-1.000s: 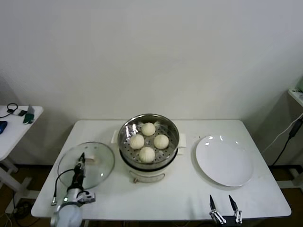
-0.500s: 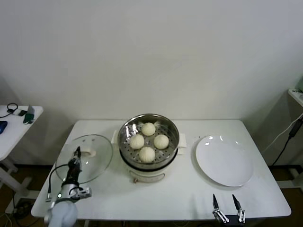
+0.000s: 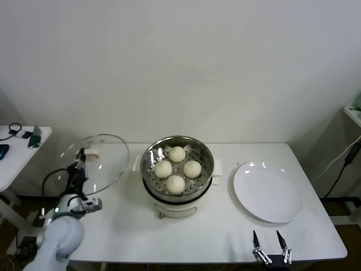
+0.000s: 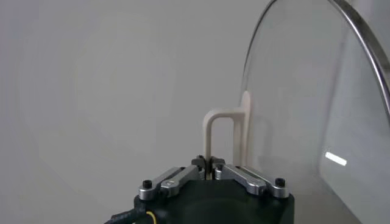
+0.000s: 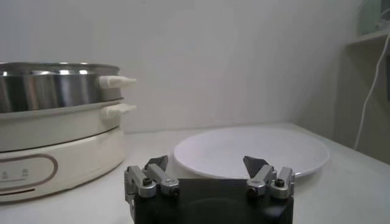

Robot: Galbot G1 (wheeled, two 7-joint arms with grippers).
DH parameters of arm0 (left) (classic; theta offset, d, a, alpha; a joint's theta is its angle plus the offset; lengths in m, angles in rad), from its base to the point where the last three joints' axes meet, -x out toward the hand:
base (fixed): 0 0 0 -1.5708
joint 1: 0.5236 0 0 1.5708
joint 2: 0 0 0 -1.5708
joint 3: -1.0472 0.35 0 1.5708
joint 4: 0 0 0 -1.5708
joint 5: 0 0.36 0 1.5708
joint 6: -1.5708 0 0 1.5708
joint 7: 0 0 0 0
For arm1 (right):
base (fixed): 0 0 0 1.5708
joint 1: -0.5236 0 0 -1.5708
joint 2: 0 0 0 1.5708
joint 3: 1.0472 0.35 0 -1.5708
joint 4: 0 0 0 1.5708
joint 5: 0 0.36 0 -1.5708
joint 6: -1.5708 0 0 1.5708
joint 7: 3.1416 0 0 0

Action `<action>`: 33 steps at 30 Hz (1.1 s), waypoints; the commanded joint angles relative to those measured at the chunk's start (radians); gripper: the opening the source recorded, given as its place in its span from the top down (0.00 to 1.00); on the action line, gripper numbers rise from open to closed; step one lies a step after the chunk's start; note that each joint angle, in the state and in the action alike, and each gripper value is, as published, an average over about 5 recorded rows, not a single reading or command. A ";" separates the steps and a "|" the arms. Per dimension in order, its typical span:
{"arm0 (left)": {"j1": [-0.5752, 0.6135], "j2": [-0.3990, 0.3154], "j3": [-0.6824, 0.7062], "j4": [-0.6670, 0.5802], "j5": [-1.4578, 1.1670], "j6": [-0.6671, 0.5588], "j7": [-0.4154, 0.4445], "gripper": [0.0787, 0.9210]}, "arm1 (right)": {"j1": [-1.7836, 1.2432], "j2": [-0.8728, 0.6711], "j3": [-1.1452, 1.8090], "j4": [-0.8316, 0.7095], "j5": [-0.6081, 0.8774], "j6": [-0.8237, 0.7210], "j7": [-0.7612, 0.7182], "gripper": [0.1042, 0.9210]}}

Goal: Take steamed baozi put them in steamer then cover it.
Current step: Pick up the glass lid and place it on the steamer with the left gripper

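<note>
The steamer (image 3: 177, 192) stands mid-table on its cream base, uncovered. Several cream-white baozi (image 3: 175, 183) lie on its perforated tray. Left of it, the cover (image 3: 104, 164), clear glass with a metal rim, hangs tilted above the table's left end. My left gripper (image 3: 82, 153) is shut on its cream handle (image 3: 91, 151). The left wrist view shows the gripper (image 4: 209, 162) pinching one leg of the handle (image 4: 220, 115), with the glass (image 4: 317, 103) beside it. My right gripper (image 3: 269, 239) waits open at the table's front edge, holding nothing, and shows again in its own wrist view (image 5: 206, 163).
A large white plate (image 3: 266, 192) lies right of the steamer and just beyond the right gripper (image 5: 256, 149). The steamer's side handles (image 5: 116, 80) stick out toward the plate. A small side table (image 3: 20, 148) with gadgets stands at far left. A shelf and cable (image 3: 352, 144) are at far right.
The left gripper has lifted the cover off the table and carried it up and back, tilting it steeper. The right gripper has shifted only slightly.
</note>
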 commanded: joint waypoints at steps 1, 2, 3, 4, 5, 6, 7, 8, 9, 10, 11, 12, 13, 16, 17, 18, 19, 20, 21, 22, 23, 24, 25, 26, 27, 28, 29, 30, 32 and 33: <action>-0.070 -0.006 0.238 -0.253 0.083 0.264 0.199 0.93 | 0.009 0.004 -0.003 0.011 -0.016 -0.011 0.012 0.12; -0.083 -0.026 0.273 -0.251 0.119 0.268 0.209 0.93 | 0.013 0.004 -0.004 0.009 -0.015 -0.010 0.012 0.12; -0.097 -0.044 0.305 -0.246 0.149 0.272 0.218 0.93 | 0.016 0.005 -0.005 0.007 -0.014 -0.008 0.012 0.12; -0.112 -0.061 0.336 -0.239 0.171 0.277 0.224 0.93 | 0.019 0.006 -0.006 0.004 -0.013 -0.007 0.012 0.12; -0.127 -0.080 0.365 -0.229 0.192 0.283 0.229 0.93 | 0.022 0.007 -0.007 0.001 -0.012 -0.005 0.013 0.12; -0.144 -0.102 0.394 -0.216 0.214 0.289 0.235 0.93 | 0.025 0.008 -0.008 -0.003 -0.012 -0.003 0.014 0.12; -0.157 -0.121 0.417 -0.205 0.232 0.295 0.240 0.93 | 0.027 0.009 -0.009 -0.006 -0.012 0.000 0.014 0.12; -0.172 -0.143 0.442 -0.191 0.251 0.301 0.246 0.93 | 0.028 0.011 -0.009 -0.009 -0.012 0.003 0.015 0.12; -0.186 -0.163 0.464 -0.178 0.268 0.306 0.252 0.93 | 0.029 0.012 -0.009 -0.012 -0.012 0.005 0.016 0.12; -0.196 -0.181 0.481 -0.168 0.284 0.309 0.257 0.93 | 0.030 0.013 -0.009 -0.013 -0.012 0.007 0.017 0.12; -0.206 -0.200 0.498 -0.159 0.300 0.312 0.262 0.93 | 0.030 0.014 -0.008 -0.014 -0.011 0.009 0.017 0.12; -0.215 -0.220 0.515 -0.149 0.314 0.316 0.265 0.93 | 0.030 0.015 -0.007 -0.016 -0.011 0.010 0.017 0.12; -0.222 -0.238 0.529 -0.140 0.324 0.320 0.267 0.93 | 0.030 0.015 -0.006 -0.017 -0.011 0.011 0.018 0.12; -0.234 -0.296 0.562 -0.109 0.358 0.323 0.270 0.93 | 0.030 0.015 -0.003 -0.020 -0.009 0.015 0.019 0.12; -0.236 -0.315 0.569 -0.098 0.371 0.321 0.269 0.93 | 0.030 0.014 -0.002 -0.022 -0.008 0.017 0.020 0.12; -0.237 -0.335 0.574 -0.086 0.386 0.317 0.268 0.93 | 0.030 0.014 -0.001 -0.024 -0.006 0.019 0.020 0.12; -0.237 -0.355 0.578 -0.074 0.402 0.312 0.266 0.93 | 0.030 0.013 -0.001 -0.026 -0.004 0.021 0.020 0.12; -0.237 -0.372 0.582 -0.062 0.418 0.308 0.264 0.93 | 0.030 0.012 0.000 -0.029 0.000 0.023 0.020 0.12; -0.237 -0.388 0.585 -0.049 0.433 0.303 0.260 0.93 | 0.030 0.010 0.000 -0.031 0.004 0.025 0.020 0.12; -0.238 -0.401 0.588 -0.036 0.448 0.298 0.256 0.93 | 0.030 0.009 0.000 -0.033 0.008 0.027 0.020 0.12; -0.238 -0.412 0.591 -0.023 0.461 0.294 0.252 0.93 | 0.029 0.008 0.001 -0.036 0.012 0.030 0.021 0.12; -0.239 -0.422 0.593 -0.011 0.472 0.291 0.247 0.93 | 0.029 0.007 0.001 -0.038 0.016 0.032 0.022 0.12; -0.240 -0.431 0.596 0.001 0.481 0.288 0.244 0.93 | 0.028 0.006 0.002 -0.041 0.018 0.035 0.022 0.12; -0.241 -0.438 0.598 0.011 0.490 0.287 0.242 0.93 | 0.027 0.005 0.002 -0.043 0.019 0.037 0.023 0.12; -0.242 -0.444 0.599 0.021 0.496 0.286 0.241 0.93 | 0.027 0.004 0.002 -0.045 0.020 0.040 0.024 0.12; -0.242 -0.450 0.600 0.031 0.502 0.286 0.241 0.93 | 0.026 0.003 0.002 -0.048 0.021 0.042 0.024 0.12; -0.242 -0.455 0.600 0.042 0.510 0.285 0.241 0.93 | 0.025 0.001 0.002 -0.050 0.022 0.044 0.025 0.12; -0.242 -0.459 0.600 0.052 0.516 0.285 0.241 0.93 | 0.025 0.000 0.002 -0.051 0.024 0.046 0.025 0.12; -0.241 -0.466 0.597 0.072 0.529 0.284 0.240 0.93 | 0.025 -0.003 0.003 -0.054 0.027 0.049 0.027 0.12; -0.240 -0.469 0.596 0.081 0.535 0.282 0.238 0.93 | 0.025 -0.005 0.003 -0.055 0.030 0.049 0.027 0.12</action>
